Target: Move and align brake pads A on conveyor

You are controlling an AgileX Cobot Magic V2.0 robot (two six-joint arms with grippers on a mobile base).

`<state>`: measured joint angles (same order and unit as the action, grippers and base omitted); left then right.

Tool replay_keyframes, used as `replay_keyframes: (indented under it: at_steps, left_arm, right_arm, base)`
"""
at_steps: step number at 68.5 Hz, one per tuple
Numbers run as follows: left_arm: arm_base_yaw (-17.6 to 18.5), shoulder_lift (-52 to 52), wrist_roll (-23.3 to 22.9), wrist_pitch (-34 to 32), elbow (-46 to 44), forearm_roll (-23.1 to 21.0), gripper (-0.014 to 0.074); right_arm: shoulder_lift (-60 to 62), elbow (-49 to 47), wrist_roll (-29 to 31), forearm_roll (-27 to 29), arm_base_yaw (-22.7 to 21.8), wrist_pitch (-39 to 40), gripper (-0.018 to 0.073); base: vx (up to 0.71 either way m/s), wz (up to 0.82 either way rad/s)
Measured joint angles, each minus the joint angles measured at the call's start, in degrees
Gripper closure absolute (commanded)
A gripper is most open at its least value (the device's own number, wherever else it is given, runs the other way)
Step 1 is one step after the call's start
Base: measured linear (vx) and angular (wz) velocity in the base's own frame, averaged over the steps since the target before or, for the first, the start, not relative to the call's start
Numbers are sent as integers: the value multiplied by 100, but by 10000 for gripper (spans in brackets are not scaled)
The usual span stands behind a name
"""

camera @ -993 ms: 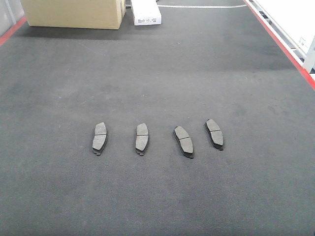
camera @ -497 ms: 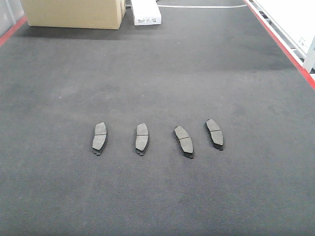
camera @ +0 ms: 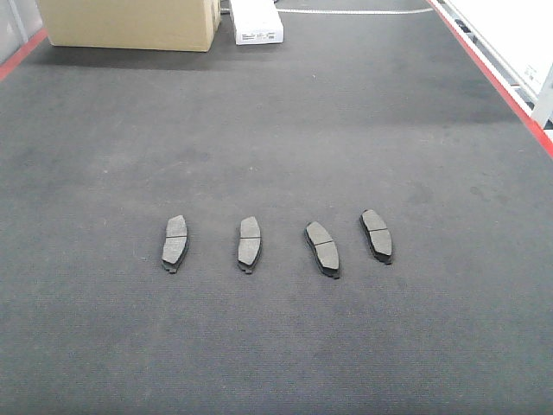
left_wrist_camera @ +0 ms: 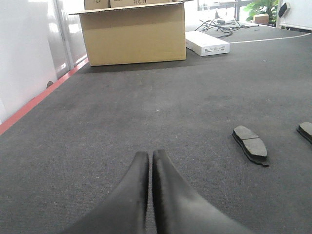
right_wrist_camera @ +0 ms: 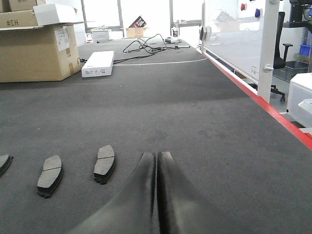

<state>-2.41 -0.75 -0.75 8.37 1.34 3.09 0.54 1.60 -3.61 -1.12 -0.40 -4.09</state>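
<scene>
you see four brake pads in a row on the conveyor. the tilted right pair lies forward-left of your closed right tool; left tool closed too.

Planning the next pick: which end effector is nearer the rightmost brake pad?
Right. The right end effector sits behind and above the rightmost brake pad; from the left end effector that pad isn't visible, only pads further left.
</scene>
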Motion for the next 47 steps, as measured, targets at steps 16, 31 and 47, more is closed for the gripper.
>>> replay_keyframes:
  at_steps: [16, 31, 47]
  left_arm:
    - [0, 0, 0, 0, 0, 0, 603]
    - [0, 0, 0, 0, 0, 0, 603]
    - [0, 0, 0, 0, 0, 0, 603]
  right_arm:
    - [0, 0, -6, 0, 0, -11, 569]
    - [0, 0, -6, 0, 0, -24, 569]
    - [0, 0, -6, 0, 0, -24, 569]
  base:
    - [0, 0]
    - [0, 0]
    - [0, 0]
